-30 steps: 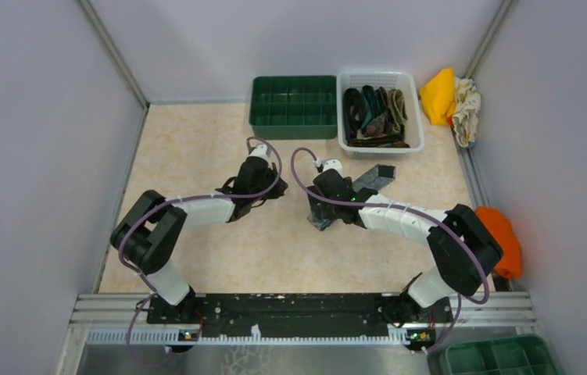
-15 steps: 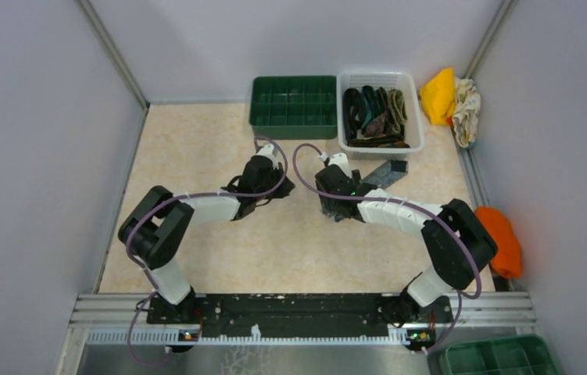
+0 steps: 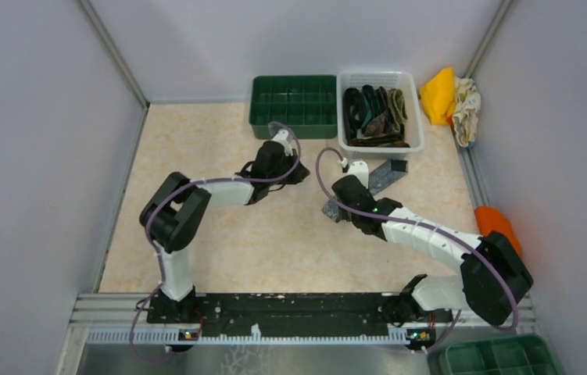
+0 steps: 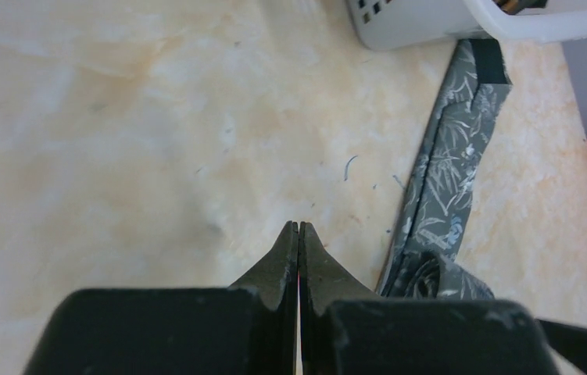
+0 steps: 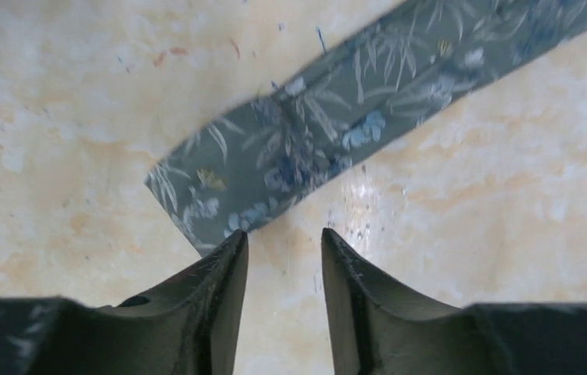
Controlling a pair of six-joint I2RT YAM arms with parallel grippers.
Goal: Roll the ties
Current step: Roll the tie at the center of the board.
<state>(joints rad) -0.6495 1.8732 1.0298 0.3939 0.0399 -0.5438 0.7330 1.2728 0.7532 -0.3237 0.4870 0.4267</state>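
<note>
A grey tie point(image 3: 384, 173) with a pale leaf pattern lies as a flat strip on the table, running from in front of the white basket towards the table's middle. In the right wrist view its cut end point(image 5: 196, 205) lies just ahead of my left fingertip, and the strip point(image 5: 337, 133) runs up to the right. My right gripper point(image 5: 284, 234) is open and empty, low over the table at that end point(image 3: 339, 209). My left gripper point(image 4: 298, 226) is shut and empty, left of the tie point(image 4: 450, 172), over bare table point(image 3: 299, 173). Several dark ties point(image 3: 374, 113) lie in the basket.
The white basket point(image 3: 340, 109) stands at the back right, and its corner shows in the left wrist view point(image 4: 431, 27). A green compartment tray point(image 3: 294, 105) stands beside it. Yellow cloths point(image 3: 440, 94) and an orange cloth point(image 3: 497, 223) lie along the right wall. Another green tray point(image 3: 501, 355) is at the near right.
Both arms have moved right, the left one also a little farther back. The tie's near end has shifted right with the right gripper.
</note>
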